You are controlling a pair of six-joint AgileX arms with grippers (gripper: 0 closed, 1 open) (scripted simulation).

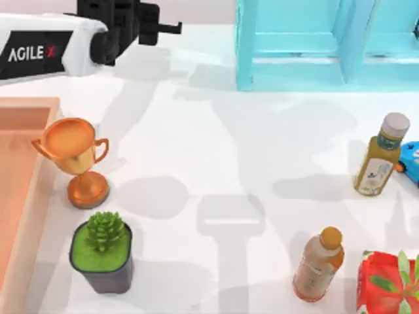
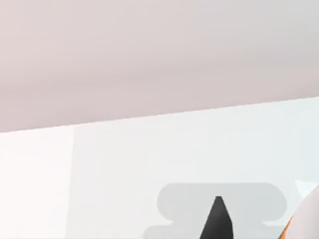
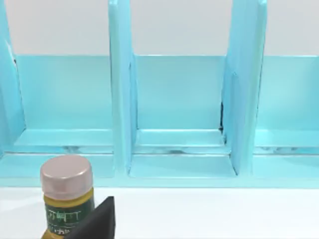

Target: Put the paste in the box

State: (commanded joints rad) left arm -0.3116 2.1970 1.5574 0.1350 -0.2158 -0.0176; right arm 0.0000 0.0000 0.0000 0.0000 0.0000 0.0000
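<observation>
Left claw (image 1: 160, 27) sits at the far left of the bench (image 1: 216, 150), up by the back edge, arm coming in from the left side. Open or closed: cannot tell from any view. Left wrist view has one dark claw tip (image 2: 218, 221) over bare bench and a grey shadow. There is a white shape with an orange edge (image 2: 301, 224) in that view's corner; cannot tell what it is.

Right claw (image 3: 94, 224): right wrist view shows a dark tip just beside the olive-green bottle (image 3: 66, 199), facing the turquoise shelf cabinet (image 3: 174, 99). State also cannot tell.

Box (image 1: 26, 108) is at the left edge of the bench, open top, light-wood walls, cut off by the frame. Nothing visible inside the part that shows.

Other items:
- gold trophy (image 1: 72, 147), upright, just beside the box's right wall
- potted succulent (image 1: 103, 252), nearer than the trophy, close to it
- cabinet (image 1: 294, 59) at the back, right of centre
- olive-green bottle (image 1: 380, 163), upright, right side, with a small blue object (image 1: 412, 160) next to it at the edge
- orange-capped tan bottle (image 1: 317, 265), near right
- red box with leaves (image 1: 386, 284), just right of the tan bottle
</observation>
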